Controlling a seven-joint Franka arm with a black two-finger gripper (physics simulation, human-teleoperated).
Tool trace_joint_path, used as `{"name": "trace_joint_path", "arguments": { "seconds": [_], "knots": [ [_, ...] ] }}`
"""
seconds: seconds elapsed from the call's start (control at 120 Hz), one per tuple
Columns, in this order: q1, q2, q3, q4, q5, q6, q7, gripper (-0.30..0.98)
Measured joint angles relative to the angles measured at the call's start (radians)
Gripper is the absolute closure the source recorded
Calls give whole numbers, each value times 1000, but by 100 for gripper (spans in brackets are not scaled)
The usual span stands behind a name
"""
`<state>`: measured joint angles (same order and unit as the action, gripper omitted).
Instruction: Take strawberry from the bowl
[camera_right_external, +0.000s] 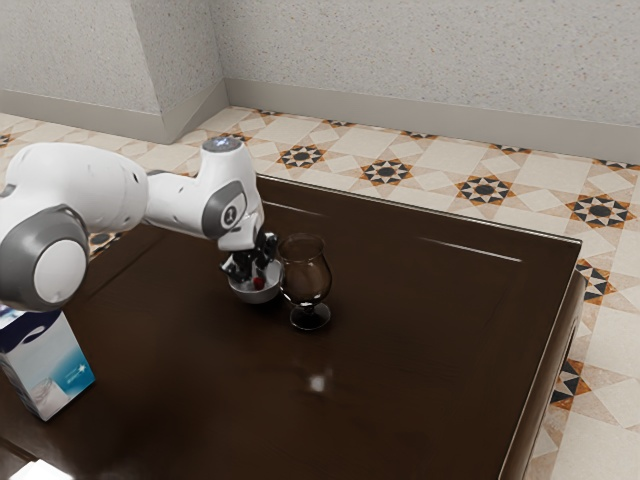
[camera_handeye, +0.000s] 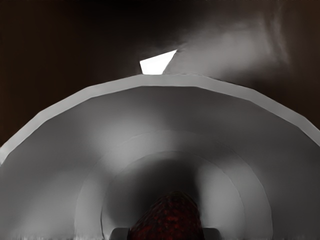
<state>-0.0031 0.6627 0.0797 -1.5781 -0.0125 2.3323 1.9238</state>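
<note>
My black gripper (camera_right_external: 254, 268) points down into the grey bowl (camera_right_external: 255, 295), where the red strawberry (camera_right_external: 259, 283) shows low between its fingers. Seen from the hand, the strawberry (camera_handeye: 170, 220) is dark red and textured, with a grey fingertip against each side of it, so the gripper (camera_handeye: 166, 233) is shut on it. The rounded wall of the bowl (camera_handeye: 150, 107) curves around beyond the fruit. Whether the strawberry touches the bowl's bottom I cannot tell.
A clear stemmed glass (camera_right_external: 307, 280) stands right beside the bowl, on the exterior view's right of it. A blue and white carton (camera_right_external: 50, 370) is near the arm's base side. The dark table (camera_right_external: 420, 330) extends toward the exterior view's right.
</note>
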Motion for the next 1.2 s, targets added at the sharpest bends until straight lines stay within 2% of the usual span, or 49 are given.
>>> {"name": "trace_joint_path", "arguments": {
  "seconds": [0.117,0.3,0.467,0.642,0.792,0.967,1.2],
  "knots": [
    [0,-14,0,-7,-5,15,15,70],
    [-21,-117,0,-11,-8,32,37,75],
    [-155,-191,-1,32,-6,38,54,75],
    [-293,-115,-3,82,-13,68,65,76],
    [-330,-13,0,105,-39,98,73,76],
    [-346,31,3,107,-67,131,81,75],
    [-371,-25,26,81,-66,134,74,32]
  ]
}}
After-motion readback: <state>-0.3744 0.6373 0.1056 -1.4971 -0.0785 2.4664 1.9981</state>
